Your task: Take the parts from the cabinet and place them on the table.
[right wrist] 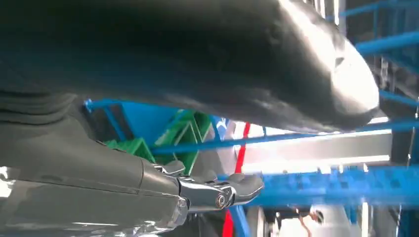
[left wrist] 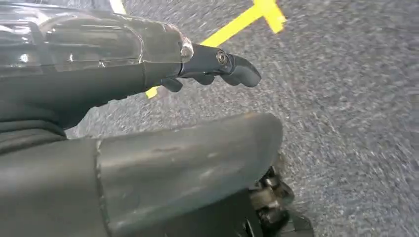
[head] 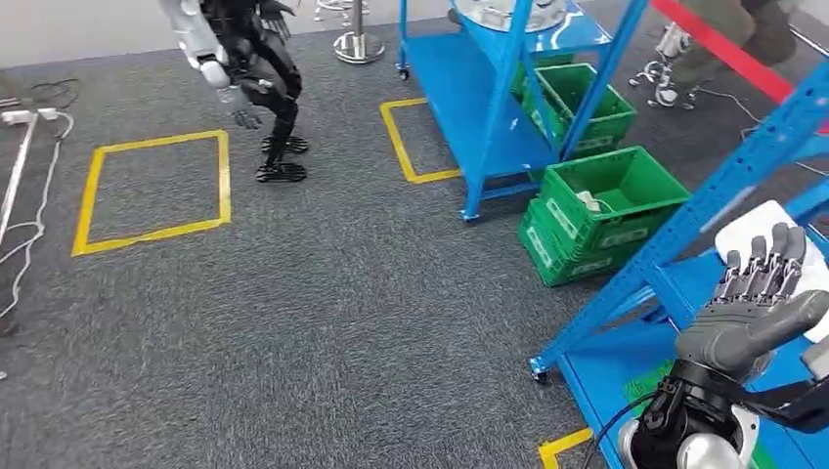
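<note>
**Right hand raised toward the blue rack, nothing held**

The grey carpet floor (head: 342, 322) takes most of the head view, with yellow tape squares marked on it, probably as standing places. The blue rack (head: 684, 225) runs from 12 to 4 o'clock; this seems to be the cabinet. Green crates (head: 596, 210) sit at its foot at 2 o'clock, low so a hand can reach in; a pale part (head: 589, 201) lies inside one. Another robot (head: 249, 78) stands at 11 o'clock. The right hand (head: 758, 308), at 4 o'clock, has released fingers (head: 772, 259) stretched toward a white thing (head: 758, 225) on the shelf. The left hand (left wrist: 148, 148) hangs over the carpet, fingers open and extended, grasping nothing.
</note>
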You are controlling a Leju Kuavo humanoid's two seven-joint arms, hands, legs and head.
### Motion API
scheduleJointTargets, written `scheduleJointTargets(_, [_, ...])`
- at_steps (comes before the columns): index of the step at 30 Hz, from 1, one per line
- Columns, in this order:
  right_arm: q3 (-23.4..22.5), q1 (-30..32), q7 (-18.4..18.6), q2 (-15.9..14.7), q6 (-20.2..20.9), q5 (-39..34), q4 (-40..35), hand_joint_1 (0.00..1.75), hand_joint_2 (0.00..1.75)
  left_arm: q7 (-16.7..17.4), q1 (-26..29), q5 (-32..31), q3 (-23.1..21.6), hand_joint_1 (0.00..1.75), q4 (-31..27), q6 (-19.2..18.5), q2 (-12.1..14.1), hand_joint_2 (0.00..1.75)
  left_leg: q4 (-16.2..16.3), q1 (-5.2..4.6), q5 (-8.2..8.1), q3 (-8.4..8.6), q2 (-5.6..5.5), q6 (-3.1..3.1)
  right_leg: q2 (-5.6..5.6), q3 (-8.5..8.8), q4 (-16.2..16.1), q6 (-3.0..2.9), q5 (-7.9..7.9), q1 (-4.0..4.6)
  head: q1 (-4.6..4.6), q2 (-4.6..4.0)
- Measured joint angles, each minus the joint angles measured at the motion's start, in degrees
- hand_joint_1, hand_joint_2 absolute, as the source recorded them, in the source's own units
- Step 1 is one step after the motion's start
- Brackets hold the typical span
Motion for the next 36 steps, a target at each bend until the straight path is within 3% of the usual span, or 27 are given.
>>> scheduleJointTargets(1, [0.02,-0.04,0.00,0.00,0.00,0.02,-0.11,0.00,0.00,0.11,-0.10,-0.13,0.00,0.00,0.00,-0.07,-0.04,0.00,0.00,0.02,-0.29,0.42,0.56,-0.18,-1.24,2.52,-4.90,-0.19,2.50,0.04,0.28,0.00])
scheduleJointTargets(2, [0.04,-0.15,0.00,0.00,0.00,0.11,-0.20,0.00,0.00,0.15,-0.17,-0.17,0.00,0.00,0.00,-0.13,-0.04,0.00,-0.03,-0.02,-0.53,0.64,0.93,-0.44,-3.53,3.88,-7.49,-0.40,2.32,0.38,0.50,0.00])
scheduleJointTargets(3, [0.11,-0.32,0.00,0.02,0.02,0.17,-0.22,0.00,0.00,0.15,-0.25,-0.24,-0.02,0.00,0.00,-0.13,-0.04,0.00,0.17,-0.42,-0.89,0.62,1.28,-0.89,-4.34,4.39,-8.53,-0.90,1.81,1.11,0.57,0.00])
scheduleJointTargets(4, [0.15,-0.36,0.06,0.00,0.00,0.26,-0.26,0.00,0.00,0.20,-0.24,-0.24,-0.07,0.00,-0.02,-0.13,-0.04,0.00,-0.02,-0.41,-0.93,0.71,1.73,-1.11,-3.95,4.25,-8.27,-1.58,1.71,1.15,0.44,0.02])
scheduleJointTargets(6, [0.20,-0.24,0.09,0.02,0.02,0.44,-0.55,0.00,0.00,0.22,-0.30,-0.35,-0.31,0.00,-0.02,-0.17,-0.11,0.00,-0.28,-0.27,-1.20,1.36,2.89,-1.67,-2.70,4.17,-8.40,-2.23,1.52,1.44,0.15,0.00])
scheduleJointTargets(7, [0.22,-0.30,0.09,0.00,0.00,0.59,-0.74,0.00,0.00,0.22,-0.40,-0.50,-0.35,0.00,-0.02,-0.20,-0.13,0.00,-0.30,-0.10,-1.73,1.49,2.78,-2.15,-2.03,4.80,-9.06,-2.86,1.82,1.05,0.20,0.02])
scheduleJointTargets(8, [0.17,-0.22,0.11,0.02,0.00,0.96,-1.03,0.00,0.00,0.22,-0.52,-0.66,-0.37,0.00,-0.04,-0.22,-0.15,0.00,0.98,0.23,-2.52,1.38,-2.40,-2.35,-1.65,5.06,-9.37,-3.15,1.89,0.97,-0.11,-0.02])
scheduleJointTargets(9, [0.24,-0.58,0.15,0.02,0.02,1.33,-1.11,0.00,0.00,0.15,-0.48,-0.76,-0.39,0.00,-0.04,-0.22,-0.17,0.00,4.16,0.23,-4.20,-0.28,-4.75,-2.26,-1.19,5.15,-9.38,-3.64,1.85,0.89,-0.39,0.02])
scheduleJointTargets(11, [0.35,-0.73,0.29,0.09,0.00,1.99,-1.07,0.00,0.00,0.22,-0.32,-0.74,-0.39,0.00,-0.02,-0.30,-0.17,0.00,13.87,0.17,-8.19,-5.70,-5.16,-2.33,0.22,5.24,-9.36,-4.10,1.61,1.02,-1.18,0.00])
scheduleJointTargets(12, [0.37,-0.67,0.52,0.07,0.02,2.27,-1.07,0.00,0.00,0.26,-0.15,-0.72,-0.42,0.00,0.00,-0.31,-0.13,0.00,17.41,0.18,-8.81,-8.12,-4.95,-2.34,1.08,5.31,-9.30,-4.23,1.52,1.18,-1.38,0.00])
scheduleJointTargets(13, [0.39,-0.68,0.59,0.07,0.02,2.30,-1.05,0.00,0.00,0.24,-0.07,-0.70,-0.42,0.00,0.00,-0.31,-0.07,0.00,18.30,0.17,-8.42,-9.06,-4.80,-2.30,1.65,5.38,-9.28,-4.26,1.48,1.24,-1.38,0.00])
scheduleJointTargets(17, [0.39,-0.68,0.59,0.07,0.00,2.32,-1.05,0.00,0.00,0.24,-0.07,-0.70,-0.44,0.00,0.00,-0.31,-0.06,0.00,18.31,0.17,-8.27,-9.16,-4.77,-2.29,1.76,5.40,-9.27,-4.25,1.47,1.25,-1.38,0.00])
scheduleJointTargets(18, [0.61,-0.71,0.72,0.09,0.02,2.67,-1.03,0.00,0.00,0.22,-0.07,-0.63,-0.46,0.00,0.00,-0.31,0.04,0.00,13.66,0.15,-3.34,-8.18,-4.85,-1.94,3.38,5.97,-9.23,-4.16,1.14,1.31,-1.75,0.00])
scheduleJointTargets(19, [0.70,-0.76,0.74,0.09,0.00,2.89,-1.03,0.00,0.00,0.17,-0.09,-0.61,-0.46,0.00,0.00,-0.31,0.07,0.00,10.22,0.15,-0.96,-6.87,-5.39,-1.76,3.98,6.21,-9.19,-4.05,0.99,1.30,-1.90,0.00])
scheduleJointTargets(20, [0.90,-1.30,0.74,0.09,0.02,3.37,-0.92,0.00,0.00,-0.04,-0.07,-0.59,-0.46,0.00,0.02,-0.66,0.18,0.00,1.13,0.35,1.70,-2.84,-10.10,-1.29,6.43,6.19,-8.78,-3.02,0.34,1.04,-2.05,0.00])
scheduleJointTargets(22, [1.31,-1.35,0.74,0.09,0.00,3.50,-0.94,0.00,0.00,-0.11,-0.05,-0.59,-0.48,0.00,0.02,-0.65,0.31,0.00,0.84,0.00,1.62,-2.67,-8.92,-0.90,7.96,6.07,-9.28,-2.16,0.66,0.48,-2.19,0.00])
scheduleJointTargets(23, [1.40,-1.41,0.77,0.05,0.02,3.54,-0.96,0.00,0.00,-0.18,-0.12,-0.63,-0.48,0.00,-0.02,-0.65,0.29,0.00,0.09,0.29,1.85,-2.28,-8.03,-0.53,8.94,5.82,-9.38,-1.79,0.73,0.71,-2.25,0.00])
scheduleJointTargets(25, [1.57,-1.78,0.77,-0.02,0.02,3.61,-0.98,0.00,0.00,-0.22,-0.15,-0.72,-0.48,0.00,-0.02,-0.65,0.22,0.00,-0.97,0.38,1.93,-1.24,-5.94,0.01,3.78,4.66,-6.39,-1.31,-1.45,0.92,-1.18,0.00])
scheduleJointTargets(26, [1.64,-2.18,0.79,0.00,0.02,3.58,-0.88,0.00,0.00,-0.22,-0.04,-0.72,-0.52,0.00,-0.02,-0.68,0.22,0.00,-1.06,0.23,1.82,-0.94,-4.76,0.16,2.17,2.51,-2.14,-0.99,-3.62,0.79,-0.66,0.00])
scheduleJointTargets(28, [1.81,-1.97,0.83,0.02,0.02,3.58,-0.70,0.00,0.00,-0.20,0.06,-0.72,-0.57,0.00,0.00,-0.70,0.28,0.00,-1.05,0.14,1.30,-0.66,-2.51,0.27,1.00,-2.15,6.23,-0.42,-6.58,0.46,-0.57,0.00])
scheduleJointTargets(29, [1.84,-1.97,0.85,0.02,0.02,3.58,-0.55,0.00,0.00,-0.20,0.07,-0.74,-0.61,0.00,0.02,-0.72,0.35,0.00,-1.02,0.14,1.06,-0.52,-1.58,0.15,0.79,-3.16,7.60,-0.24,-6.31,0.35,-0.46,0.00])
scheduleJointTargets(31, [1.90,-1.97,0.94,0.02,0.02,3.63,-0.44,0.00,0.00,-0.20,-0.03,-0.76,-0.77,0.00,0.00,-0.81,0.33,0.00,-1.02,0.17,0.53,0.13,-0.13,-0.17,0.39,-1.16,3.00,-0.03,-2.19,0.03,-0.18,0.00])
scheduleJointTargets(32, [1.94,-1.99,1.09,0.00,0.02,3.61,-0.44,0.00,0.00,-0.18,-0.10,-0.79,-0.83,0.00,0.00,-0.81,0.20,0.00,-1.03,0.22,0.22,0.59,0.42,-0.31,-0.17,1.25,-1.86,-0.09,0.62,0.00,0.00,0.02])
scheduleJointTargets(33, [1.97,-2.05,1.35,-0.07,0.00,3.54,-0.46,0.00,0.00,-0.13,-0.20,-0.79,-0.85,0.00,0.00,-0.81,0.09,0.00,-1.05,0.23,-0.14,1.11,0.91,-0.56,-1.56,3.92,-7.14,-0.34,3.12,0.06,0.22,0.00])
scheduleJointTargets(34, [2.03,-2.30,1.74,-0.24,0.02,3.41,-0.39,0.00,0.00,-0.09,-0.36,-0.81,-0.85,0.00,-0.02,-0.81,0.07,0.00,-1.07,-0.09,-0.46,1.13,1.44,-1.04,-3.62,5.24,-8.77,-0.59,1.88,0.82,0.48,0.00])
scheduleJointTargets(35, [2.08,-2.60,1.99,-0.35,0.00,3.11,-0.44,0.00,0.00,-0.07,-0.50,-0.94,-0.87,0.00,-0.02,-0.92,0.04,0.00,-0.91,-0.23,-0.64,1.11,1.61,-1.36,-3.35,5.17,-9.27,-1.31,1.84,0.83,0.48,0.02])
scheduleJointTargets(36, [2.10,-2.78,2.08,-0.53,0.02,2.88,-0.44,0.00,0.00,0.04,-0.63,-1.03,-0.90,0.00,-0.04,-1.09,-0.09,0.00,-0.98,-0.28,-0.69,1.36,2.15,-1.54,-3.05,4.93,-9.13,-1.58,1.73,0.91,0.24,0.00])
